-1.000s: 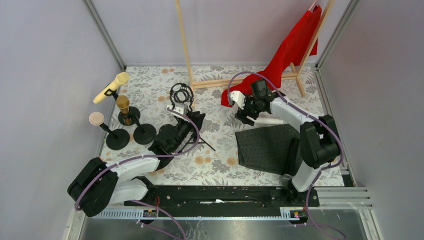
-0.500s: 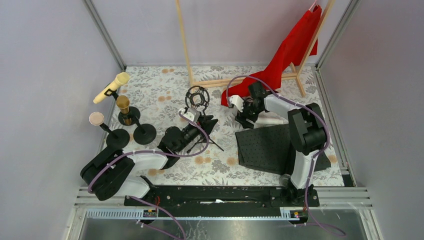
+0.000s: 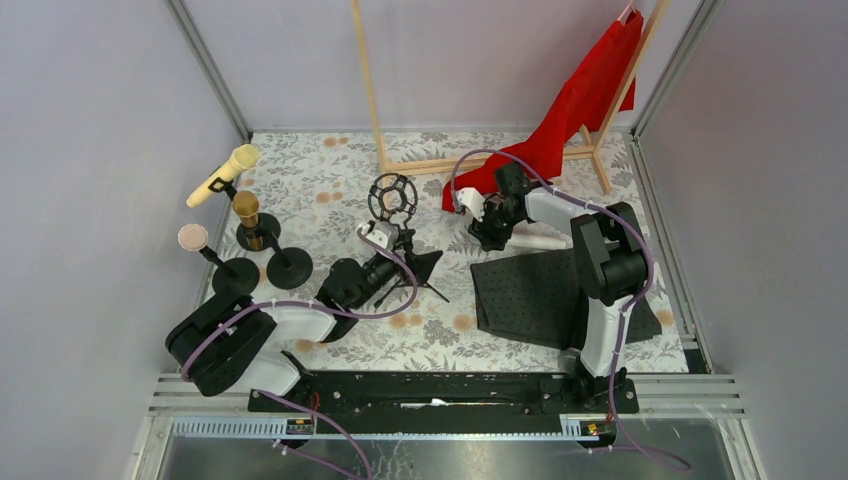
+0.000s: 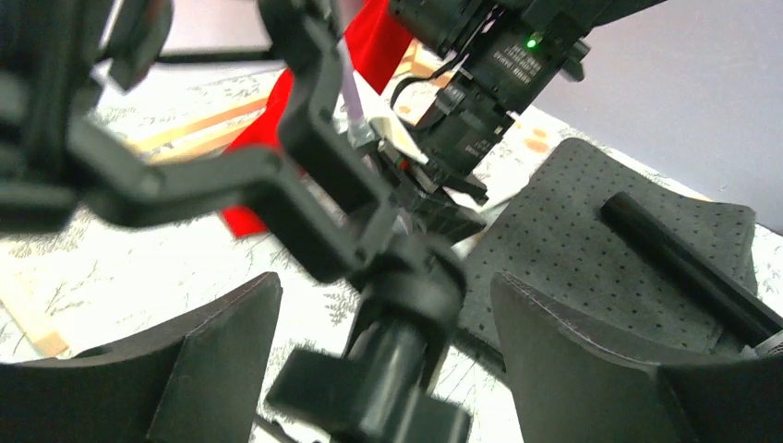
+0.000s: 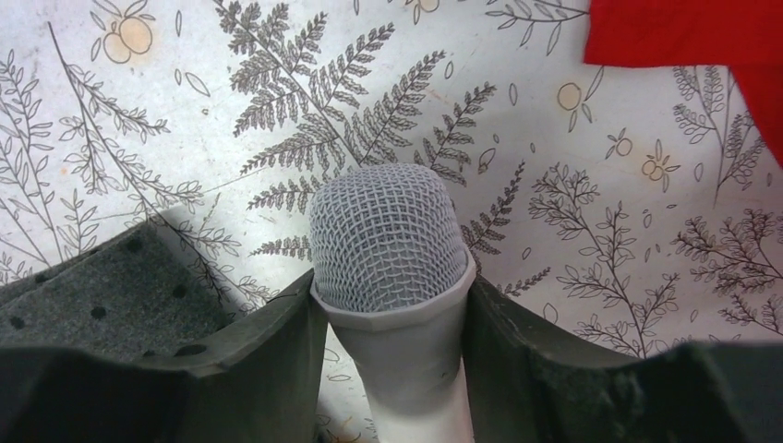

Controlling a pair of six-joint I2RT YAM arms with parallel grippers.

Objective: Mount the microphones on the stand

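Grips with the right end effector (image 5: pixel 391 318) the white microphone with grey mesh head (image 5: pixel 386 231), over the floral worktop (image 5: pixel 185 101) beside the dark dotted foam mat (image 5: pixel 83 295). Holds the left end effector (image 4: pixel 383 360) open around the black ring-topped stand (image 4: pixel 323 198).
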